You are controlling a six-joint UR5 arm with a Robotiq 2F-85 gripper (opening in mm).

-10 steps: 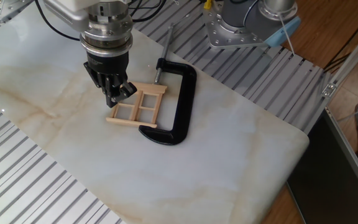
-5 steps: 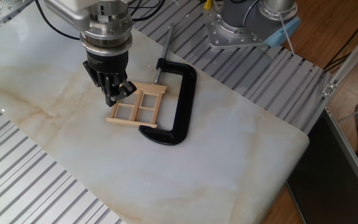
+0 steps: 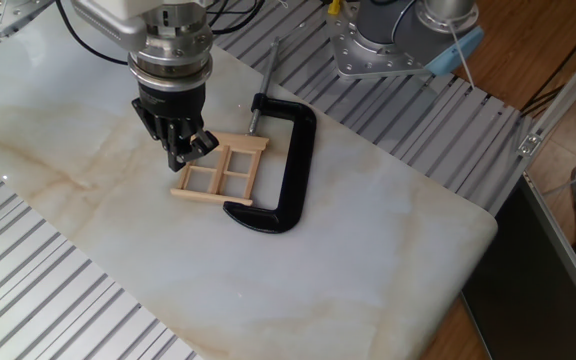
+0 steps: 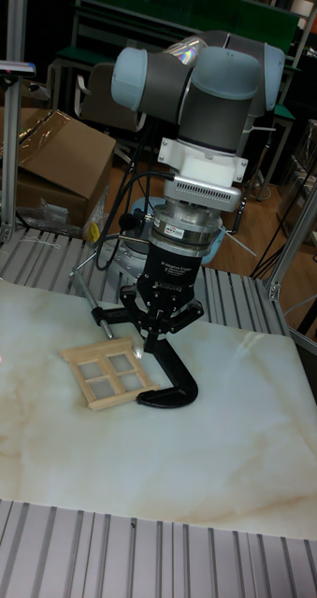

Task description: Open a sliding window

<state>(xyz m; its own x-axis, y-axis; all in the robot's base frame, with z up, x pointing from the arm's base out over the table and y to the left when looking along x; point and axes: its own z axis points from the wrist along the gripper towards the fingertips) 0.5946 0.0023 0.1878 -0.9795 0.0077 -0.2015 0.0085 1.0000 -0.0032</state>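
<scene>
The sliding window (image 3: 223,172) is a small pale-wood frame with crossbars that lies flat on the marble tabletop; it also shows in the tall fixed view (image 4: 107,372). My gripper (image 3: 186,155) points down at the window's far-left corner, fingers drawn together to a point, with nothing seen between them. In the tall fixed view the gripper (image 4: 147,349) stands at the window corner nearest the clamp. Whether the fingertips touch the wood is unclear.
A black C-clamp (image 3: 286,165) lies right against the window's right side, its screw rod pointing to the back; it shows in the other view too (image 4: 173,389). The marble slab (image 3: 388,250) rests on ribbed metal. My own base (image 3: 388,40) stands behind.
The gripper has hardly moved. The window and the clamp lie where they were.
</scene>
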